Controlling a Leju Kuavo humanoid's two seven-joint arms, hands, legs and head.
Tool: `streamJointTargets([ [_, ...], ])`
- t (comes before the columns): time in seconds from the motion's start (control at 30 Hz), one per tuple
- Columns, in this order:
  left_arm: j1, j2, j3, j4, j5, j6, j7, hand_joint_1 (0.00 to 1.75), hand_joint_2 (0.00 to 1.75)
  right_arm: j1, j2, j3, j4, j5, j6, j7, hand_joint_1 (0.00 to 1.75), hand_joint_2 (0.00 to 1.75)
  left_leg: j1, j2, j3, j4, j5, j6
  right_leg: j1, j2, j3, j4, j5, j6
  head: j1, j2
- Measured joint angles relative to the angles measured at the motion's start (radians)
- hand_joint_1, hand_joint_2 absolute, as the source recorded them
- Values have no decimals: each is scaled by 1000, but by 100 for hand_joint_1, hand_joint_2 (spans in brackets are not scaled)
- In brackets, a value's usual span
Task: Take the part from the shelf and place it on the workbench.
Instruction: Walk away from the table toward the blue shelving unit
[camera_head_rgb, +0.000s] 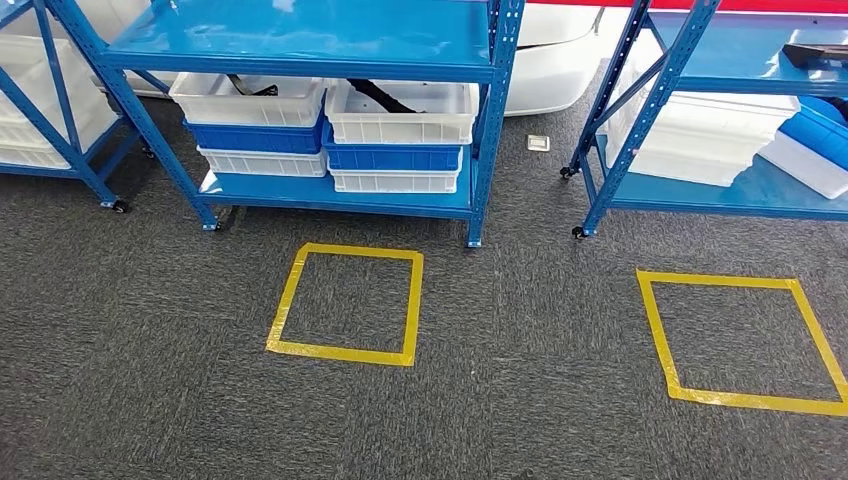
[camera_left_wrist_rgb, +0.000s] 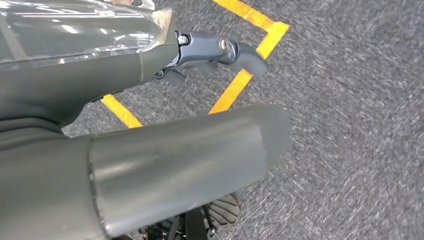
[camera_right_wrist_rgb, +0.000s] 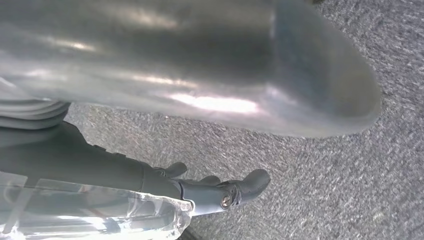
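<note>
A blue shelf rack (camera_head_rgb: 300, 45) stands ahead of me, with stacked white and blue bins on its low shelf. A black part (camera_head_rgb: 385, 97) lies in the top right white bin (camera_head_rgb: 400, 125), and another dark piece (camera_head_rgb: 250, 88) lies in the top left bin (camera_head_rgb: 245, 105). My left hand (camera_left_wrist_rgb: 165, 150) hangs over the grey carpet and holds nothing; its dark fingers (camera_left_wrist_rgb: 220, 52) are stretched out above a yellow tape corner. My right hand (camera_right_wrist_rgb: 200, 75) also hangs over the carpet with nothing in it, its fingers (camera_right_wrist_rgb: 235, 190) extended.
Two yellow tape squares (camera_head_rgb: 345, 303) (camera_head_rgb: 745, 340) mark the carpet in front of the racks. A second blue rack (camera_head_rgb: 640, 120) at the right holds white bins and a dark object (camera_head_rgb: 815, 52). A third rack (camera_head_rgb: 60, 120) stands at the far left. The racks roll on casters.
</note>
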Motion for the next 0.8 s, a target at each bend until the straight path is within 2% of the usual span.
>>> streamJointTargets([
  [0.07,-1,0,0,0,-1,0,-1,0,0,1,0,-1,0,3,-2,0,0,0,-6,2,3,-7,-4,0,1,1,1,-4,-5,10,0,0],
  [0.13,-1,0,0,0,-2,0,-2,0,0,0,-1,-1,0,4,-3,0,0,0,-5,3,11,-18,0,9,0,-3,-4,17,-18,17,0,0],
  [0.17,-1,0,0,0,-2,0,-3,0,0,0,-1,-2,0,4,-3,0,0,0,-3,4,15,-24,2,14,-1,-5,-21,54,-37,18,1,0],
  [0.2,-2,0,0,0,-3,0,-3,0,0,0,-2,-2,0,4,-4,0,0,0,-1,5,18,-27,2,18,-3,-6,-50,114,-64,17,2,0],
  [0.27,-3,-1,0,0,-5,-1,-4,0,0,3,-2,-4,0,4,-5,0,0,0,-2,6,20,-27,-1,22,-5,-7,-127,248,-114,18,2,0],
  [0.3,-3,-1,0,0,-5,-1,-4,0,0,5,-3,-6,0,5,-6,-1,0,0,-2,5,21,-27,-3,22,-6,-7,-152,284,-119,24,2,0],
  [0.33,-2,-1,0,0,-6,-2,-4,0,0,6,-3,-7,0,6,-7,-1,0,0,-2,5,23,-27,-5,21,-7,-7,-156,279,-107,33,2,0],
  [0.37,-2,-2,0,0,-6,-3,-4,0,0,7,-4,-9,0,6,-8,-1,0,0,-2,4,27,-27,-8,19,-8,-8,-138,231,-79,43,2,0],
  [0.4,-2,-2,0,0,-6,-4,-4,0,0,7,-4,-10,0,8,-9,-2,0,0,-2,4,32,-27,-11,17,-9,-11,-105,157,-44,52,2,0],
  [0.43,-2,-2,0,0,-6,-6,-5,0,0,7,-5,-12,0,9,-10,-2,0,0,-4,3,37,-26,-15,13,-8,-14,-73,85,-11,54,2,0],
  [0.47,-2,-2,0,0,-6,-8,-5,0,0,7,-5,-13,0,11,-10,-3,0,0,-6,3,41,-25,-20,8,-8,-17,-48,31,13,49,2,0],
  [0.5,-3,-2,0,0,-6,-10,-6,0,0,6,-4,-15,0,12,-11,-3,0,0,-8,3,44,-23,-26,9,-9,-19,-33,2,28,42,2,0],
  [0.57,-3,-1,1,0,-6,-11,-7,0,0,7,-3,-16,0,13,-13,-4,0,0,-10,3,47,-21,-32,13,-10,-18,-25,-7,37,29,1,0],
  [0.6,-3,-1,1,0,-6,-12,-7,0,0,7,-3,-16,0,14,-14,-4,0,0,-9,4,47,-20,-33,16,-10,-18,-24,-7,38,28,0,0],
  [0.8,-3,-1,7,0,-5,-17,-8,0,0,7,-4,-17,0,16,-18,-5,0,0,-4,4,52,-27,-30,5,-4,-17,-25,-7,35,23,0,0],
])
